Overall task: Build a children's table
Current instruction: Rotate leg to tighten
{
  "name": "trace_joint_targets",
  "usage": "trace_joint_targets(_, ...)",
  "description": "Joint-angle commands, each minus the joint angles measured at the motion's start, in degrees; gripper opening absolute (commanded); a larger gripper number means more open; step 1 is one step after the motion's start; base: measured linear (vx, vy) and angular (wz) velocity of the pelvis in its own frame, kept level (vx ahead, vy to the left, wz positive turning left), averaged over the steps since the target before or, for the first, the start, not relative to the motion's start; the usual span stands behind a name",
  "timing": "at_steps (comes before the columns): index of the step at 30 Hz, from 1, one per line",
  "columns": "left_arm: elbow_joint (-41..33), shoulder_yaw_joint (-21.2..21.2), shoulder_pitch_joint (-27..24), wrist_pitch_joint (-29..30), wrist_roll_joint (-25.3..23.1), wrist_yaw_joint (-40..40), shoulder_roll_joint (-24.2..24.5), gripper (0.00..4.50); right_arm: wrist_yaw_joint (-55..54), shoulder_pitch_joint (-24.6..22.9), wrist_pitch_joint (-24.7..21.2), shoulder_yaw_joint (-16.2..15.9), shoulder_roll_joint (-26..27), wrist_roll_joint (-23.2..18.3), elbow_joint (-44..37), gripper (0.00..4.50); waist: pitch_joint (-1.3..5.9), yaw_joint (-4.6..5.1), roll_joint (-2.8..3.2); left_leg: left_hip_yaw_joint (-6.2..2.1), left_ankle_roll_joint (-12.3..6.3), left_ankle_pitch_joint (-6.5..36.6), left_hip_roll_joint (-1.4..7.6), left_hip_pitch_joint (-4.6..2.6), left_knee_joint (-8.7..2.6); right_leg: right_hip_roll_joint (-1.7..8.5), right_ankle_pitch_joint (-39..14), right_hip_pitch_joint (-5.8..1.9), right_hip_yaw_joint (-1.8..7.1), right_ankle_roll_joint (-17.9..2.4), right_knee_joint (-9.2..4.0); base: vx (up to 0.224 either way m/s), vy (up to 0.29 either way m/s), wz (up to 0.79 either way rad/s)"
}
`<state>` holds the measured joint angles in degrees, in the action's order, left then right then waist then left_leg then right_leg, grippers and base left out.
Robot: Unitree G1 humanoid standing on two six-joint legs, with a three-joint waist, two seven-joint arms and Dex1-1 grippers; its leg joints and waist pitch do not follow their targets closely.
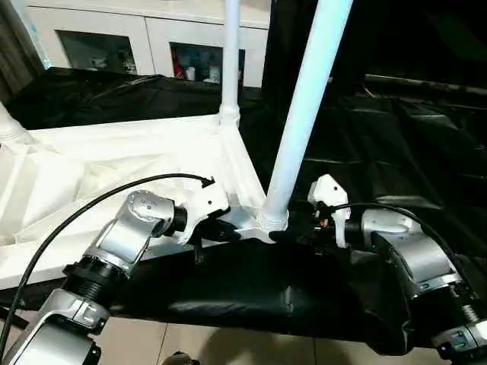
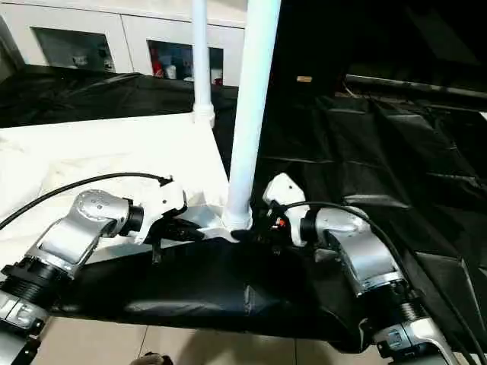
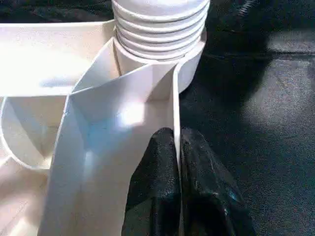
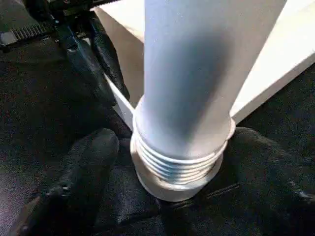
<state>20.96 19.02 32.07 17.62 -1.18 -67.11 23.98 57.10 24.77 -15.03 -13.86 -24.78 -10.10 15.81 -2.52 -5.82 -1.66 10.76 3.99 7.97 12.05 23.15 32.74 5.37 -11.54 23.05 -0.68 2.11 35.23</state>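
The white table top (image 1: 91, 175) lies upside down on a black cloth. A long white leg (image 1: 304, 106) stands in the near corner socket (image 1: 272, 222); its threaded base (image 4: 179, 164) sits in the collar. A second leg (image 1: 230, 53) stands at the far corner, and the foot of a third (image 1: 7, 125) shows at the left. My left gripper (image 3: 176, 135) is shut on the top's thin raised rim (image 3: 174, 98) just beside the near socket. My right gripper (image 4: 177, 147) stands open, one black finger (image 4: 83, 167) on each side of the near leg's base.
A white cabinet with glass-front shelves (image 1: 152, 38) stands behind. The black cloth (image 1: 380, 137) spreads to the right and drapes over the front edge, with tiled floor (image 1: 228, 342) below. A black cable (image 1: 91, 205) arcs over my left forearm.
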Motion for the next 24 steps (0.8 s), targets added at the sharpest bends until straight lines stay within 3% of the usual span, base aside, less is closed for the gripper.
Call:
trace_joint_targets(1, -3.9, -0.4, 0.7, -1.0, 4.1, -1.9, -1.5, 0.0, -0.1, 0.4, -0.5, -0.2, 0.7, 0.3, -0.3, 3.45, 3.8, 0.3, -0.36, 0.3, -2.05, 10.8, 0.58, -1.9, -3.01, 1.16, -2.3, -2.15, 0.66, -12.8, -3.34, 0.0, 0.0, 0.0)
trace_joint_targets(9, -4.4, -0.6, 0.4, -0.6, 3.9, -1.8, -1.7, 0.0, -1.1, 1.5, 0.3, -0.5, 2.6, 0.7, 2.4, 2.82, 3.9, 0.45, -0.35, 0.27, -2.13, 10.2, 0.5, -1.83, -2.88, 1.12, -1.3, -2.24, 0.63, -13.1, -3.15, 0.0, 0.0, 0.0)
trace_joint_targets(15, -4.6, -0.6, 0.2, -0.3, 4.0, -1.7, -1.7, 0.0, -0.8, 1.9, 1.1, -0.8, 3.7, 1.3, 4.0, 2.74, 3.84, 0.78, -0.45, 0.2, -2.12, 11.0, 0.51, -1.79, -2.9, 1.18, -2.3, -2.27, 0.57, -13.3, -3.17, 0.0, 0.0, 0.0)
trace_joint_targets(21, -4.7, -0.6, 0.1, -0.1, 4.0, -1.7, -1.7, 0.0, -1.3, 1.9, 1.8, -0.8, 3.7, 2.1, 4.4, 2.73, 3.93, 0.81, -0.42, 0.25, -2.34, 10.4, 0.47, -1.8, -2.74, 1.14, -1.4, -2.28, 0.62, -13.4, -3.04, 0.0, 0.0, 0.0)
trace_joint_targets(24, -4.6, -0.6, 0.1, -0.1, 4.0, -1.7, -1.7, 0.0, -1.1, 2.2, 1.2, 0.0, 4.1, 1.4, 5.1, 3.43, 3.91, 0.83, -0.42, 0.24, -2.56, 10.3, 0.45, -1.81, -2.73, 1.12, -1.3, -2.28, 0.61, -13.6, -3.04, 0.0, 0.0, 0.0)
